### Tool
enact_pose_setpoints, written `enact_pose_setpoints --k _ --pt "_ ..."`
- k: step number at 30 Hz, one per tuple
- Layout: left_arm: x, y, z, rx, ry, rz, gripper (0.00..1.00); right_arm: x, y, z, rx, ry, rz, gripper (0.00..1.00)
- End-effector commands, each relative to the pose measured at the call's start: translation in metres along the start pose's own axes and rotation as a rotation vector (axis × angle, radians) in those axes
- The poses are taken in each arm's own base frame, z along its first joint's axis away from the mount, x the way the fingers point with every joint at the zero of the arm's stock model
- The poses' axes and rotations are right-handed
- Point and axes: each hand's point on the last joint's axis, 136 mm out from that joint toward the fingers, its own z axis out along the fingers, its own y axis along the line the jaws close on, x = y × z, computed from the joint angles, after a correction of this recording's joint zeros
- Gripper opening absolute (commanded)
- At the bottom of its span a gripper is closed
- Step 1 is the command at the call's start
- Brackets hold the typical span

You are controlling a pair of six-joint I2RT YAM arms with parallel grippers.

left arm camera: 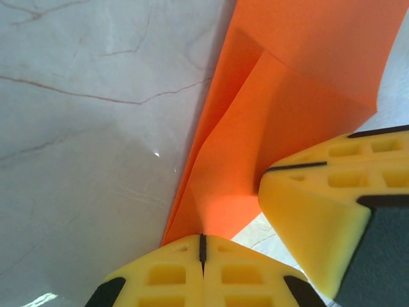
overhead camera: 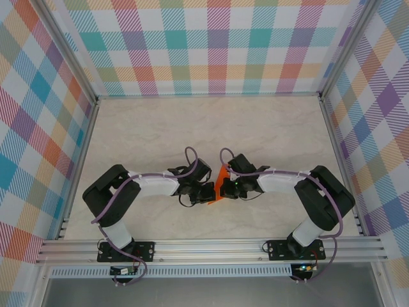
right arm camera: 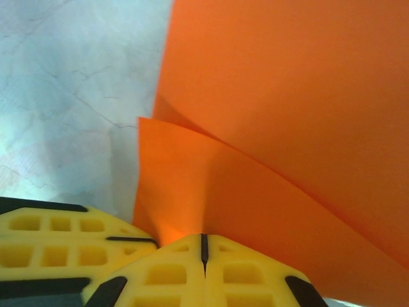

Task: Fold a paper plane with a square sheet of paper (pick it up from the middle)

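Nearest, a silver aluminium rail carries both arm bases. From it, the black-and-white left arm and right arm, each trailing a purple cable, reach inward and meet at the middle of the bench.

There the left end effector has its yellow fingers pressed together, with an edge of the thin bright orange square sheet of paper pinched in the seam. The right end effector is closed the same way on the paper from the other side, just beside its partner. The sheet is held between them. Whether any of it touches the bench cannot be told.

The task looks part done. The paper is no longer a flat square: both wrist views show overlapping layers, with at least one angled flap folded over and a crease running down towards the pinch. No narrow pointed dart with wings has taken shape, so the nose folds probably need sharpening, and the centre fold and wing creases remain.

Beyond the paper, the pale, faintly veined, marble-patterned bench stretches back. Walls of pastel checked pattern enclose it on three sides, held in aluminium corner posts.
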Motion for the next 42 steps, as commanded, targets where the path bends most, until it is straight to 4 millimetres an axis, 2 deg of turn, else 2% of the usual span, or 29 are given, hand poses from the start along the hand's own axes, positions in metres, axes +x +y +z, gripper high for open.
enact_pose_setpoints --k 1,8,12,15,17,21,23,28,33,36,40,42 --pt "0.028 0.059 0.012 -0.193 0.098 -0.069 0.0 0.006 -0.028 0.002 0.077 0.004 0.032 0.0" --pt "0.037 0.073 0.011 -0.231 0.113 -0.092 0.0 0.003 -0.075 -0.019 0.144 -0.049 0.111 0.0" --pt "0.036 0.072 0.01 -0.229 0.11 -0.092 0.0 -0.009 -0.086 -0.04 0.172 -0.111 0.133 0.0" --pt "0.034 0.068 0.009 -0.218 0.106 -0.088 0.0 -0.019 -0.083 -0.055 0.175 -0.158 0.14 0.0" --pt "0.029 0.056 0.008 -0.181 0.101 -0.066 0.0 -0.025 -0.071 -0.065 0.138 -0.186 0.135 0.0" --pt "0.009 0.005 -0.005 -0.049 0.072 0.012 0.0 -0.034 -0.046 -0.079 0.057 -0.23 0.141 0.0" --pt "-0.005 -0.017 -0.014 -0.008 0.034 0.057 0.0 -0.038 -0.043 -0.079 0.047 -0.235 0.167 0.02" --pt "-0.022 -0.037 -0.02 -0.018 0.015 0.113 0.08 -0.05 -0.046 -0.067 0.071 -0.227 0.248 0.21" --pt "-0.032 -0.04 -0.012 -0.042 0.018 0.128 0.08 -0.073 -0.042 -0.058 0.093 -0.235 0.265 0.25" --pt "-0.038 -0.032 -0.008 -0.086 0.009 0.125 0.04 -0.083 -0.04 -0.051 0.097 -0.226 0.259 0.24" --pt "-0.044 -0.02 -0.006 -0.139 -0.01 0.111 0.01 -0.089 -0.038 -0.04 0.101 -0.194 0.248 0.23" --pt "-0.046 -0.015 -0.007 -0.155 -0.02 0.107 0.01 -0.09 -0.037 -0.041 0.105 -0.188 0.246 0.22"
